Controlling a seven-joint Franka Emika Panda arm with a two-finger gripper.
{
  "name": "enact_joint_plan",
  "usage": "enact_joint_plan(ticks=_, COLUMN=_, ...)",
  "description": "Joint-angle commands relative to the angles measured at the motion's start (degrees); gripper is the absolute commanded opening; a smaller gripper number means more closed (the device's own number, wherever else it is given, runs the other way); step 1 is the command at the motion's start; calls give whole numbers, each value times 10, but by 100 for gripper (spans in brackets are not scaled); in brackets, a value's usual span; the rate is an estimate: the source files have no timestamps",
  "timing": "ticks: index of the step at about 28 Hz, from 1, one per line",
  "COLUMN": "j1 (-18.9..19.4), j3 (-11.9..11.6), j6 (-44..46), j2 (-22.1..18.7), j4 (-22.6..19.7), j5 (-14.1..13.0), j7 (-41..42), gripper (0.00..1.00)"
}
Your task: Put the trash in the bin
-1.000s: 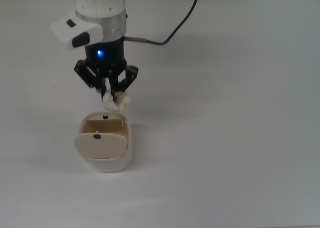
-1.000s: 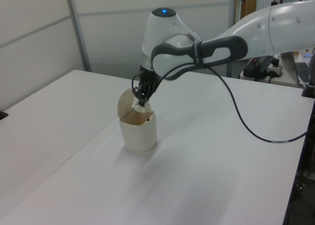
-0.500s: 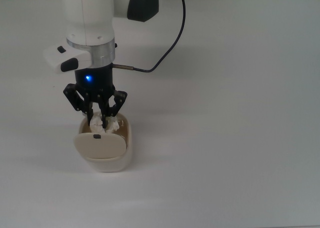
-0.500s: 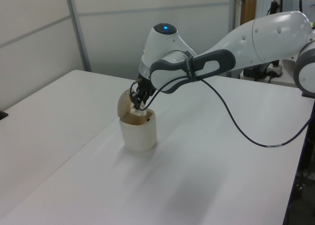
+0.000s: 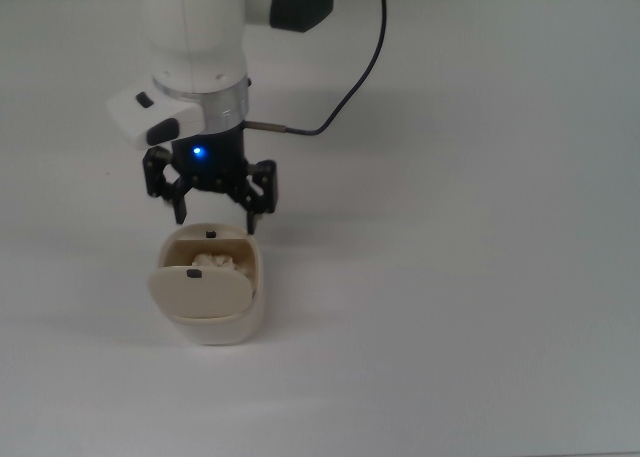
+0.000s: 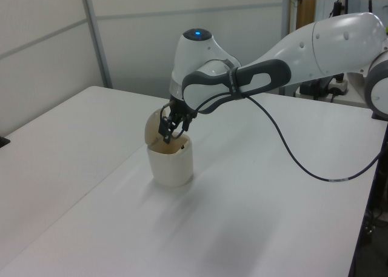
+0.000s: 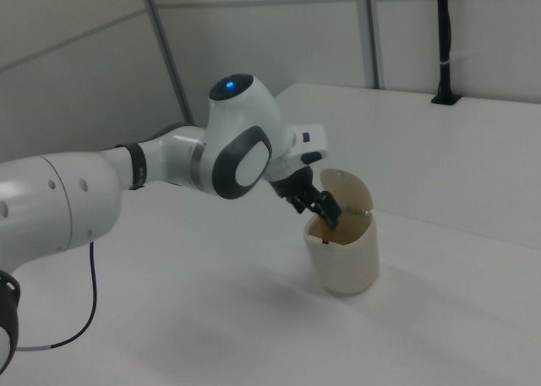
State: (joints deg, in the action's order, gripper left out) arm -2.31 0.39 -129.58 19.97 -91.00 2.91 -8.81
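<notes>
Since the trash (image 5: pixel 213 261) now lies inside the bin (image 5: pixel 250 307), you can judge the drop as done. Your end effector (image 5: pixel 213 213) hangs spread wide and empty, at the bin's 12 o'clock in the top view, just above the rim. The flap lid (image 5: pixel 198 291) is tipped toward 6 o'clock (which is why the mouth stays open for the wad). From the left view the fingers (image 6: pixel 163 130) sit close over the opening, so lift straight up off the white table (image 5: pixel 480 277) before you swing away, or you may nudge the bin.
</notes>
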Motion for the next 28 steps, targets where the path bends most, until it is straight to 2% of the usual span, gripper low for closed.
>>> enact_joint_plan(ticks=1, j1=22, j3=0, j6=101, j2=-37, j4=-3, j5=9, j7=-14, gripper=100)
enact_joint_plan(ticks=11, j1=33, j3=1, j6=257, j2=-111, j4=-1, j5=1, j7=-15, gripper=100)
enact_joint_plan(ticks=18, j1=44, j3=1, j6=365, j2=-158, j4=-4, j5=10, j7=-13, gripper=100)
enact_joint_plan(ticks=20, j1=40, j3=-6, j6=389, j2=-175, j4=-4, j5=10, j7=-5, gripper=100)
enact_joint_plan(ticks=24, j1=21, j3=-20, j6=388, j2=-175, j4=-3, j5=9, j7=19, gripper=100)
enact_joint_plan(ticks=28, j1=-1, j3=-28, j6=368, j2=-166, j4=-2, j5=10, j7=84, gripper=100)
